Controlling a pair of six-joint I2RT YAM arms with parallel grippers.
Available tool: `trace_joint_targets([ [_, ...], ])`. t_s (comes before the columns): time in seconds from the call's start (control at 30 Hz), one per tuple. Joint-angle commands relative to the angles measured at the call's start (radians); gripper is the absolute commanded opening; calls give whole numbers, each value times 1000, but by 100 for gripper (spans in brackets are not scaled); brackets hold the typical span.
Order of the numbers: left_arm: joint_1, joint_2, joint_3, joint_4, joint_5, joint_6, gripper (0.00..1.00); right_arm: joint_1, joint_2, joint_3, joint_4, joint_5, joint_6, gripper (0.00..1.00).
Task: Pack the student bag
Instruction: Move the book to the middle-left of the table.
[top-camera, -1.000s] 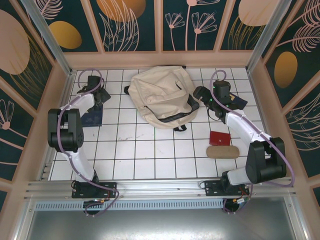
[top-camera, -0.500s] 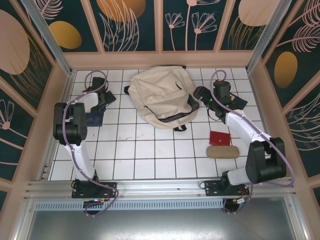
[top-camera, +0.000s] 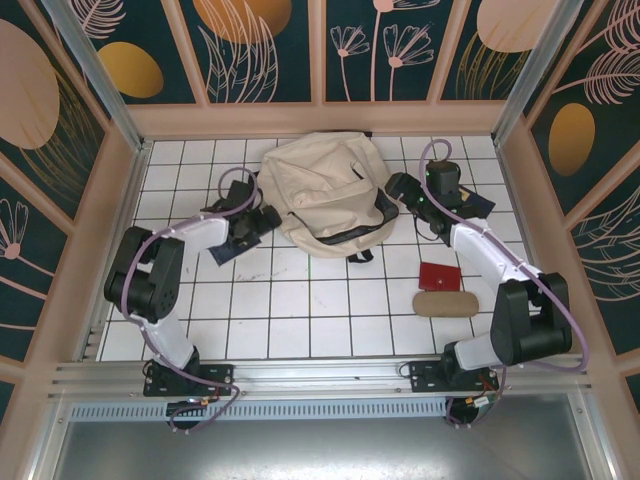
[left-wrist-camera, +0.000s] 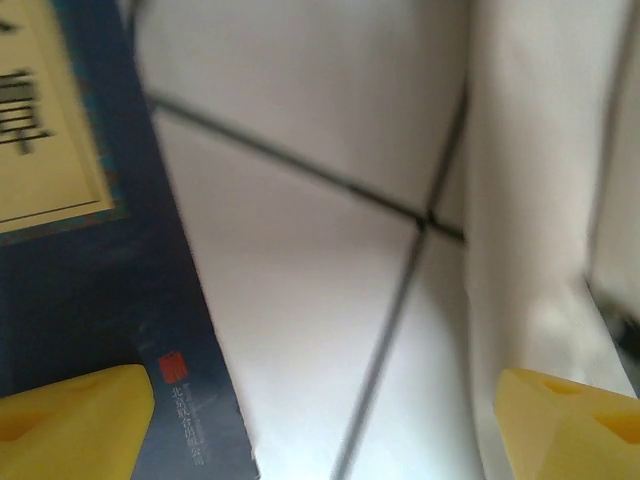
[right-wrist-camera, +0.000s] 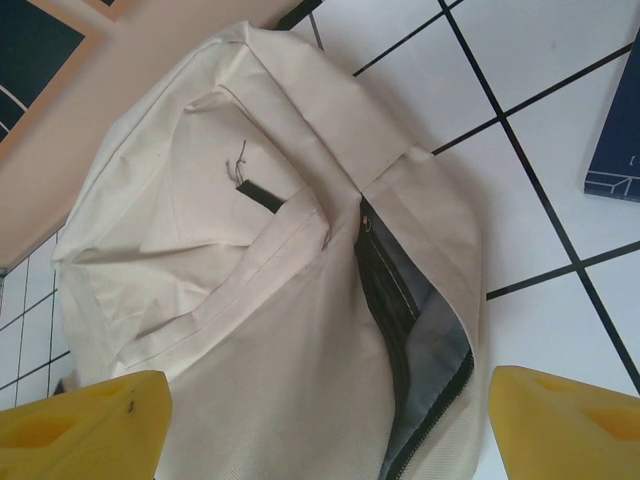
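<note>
Got the student bag (top-camera: 325, 190) lying between both arms, open zipper mouth (right-wrist-camera: 420, 350) facing the right arm (top-camera: 472, 247), so nearer that side. Seeing both pairs of jaws apart.

Left fingers (left-wrist-camera: 70, 420) spread wide; right fingers (right-wrist-camera: 80, 425) spread wide too.

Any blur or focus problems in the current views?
Left wrist: blurred, print on the navy book and tile lines smeared. Right wrist: zipper on the student bag crisp, yellow fingertips slightly soft. Top external: sharp, evenly lit, no glare.
</note>
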Motion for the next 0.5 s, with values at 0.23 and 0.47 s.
trace_joint_targets([
  [0.23, -79, -204, -34, -61, 50, -83, 94, 104, 65, 113, -12, -15, -14, 80],
  [0.47, 103, -267, -10, -135, 29, 46, 95, 313, 198, 232, -19, -56, -50, 74],
])
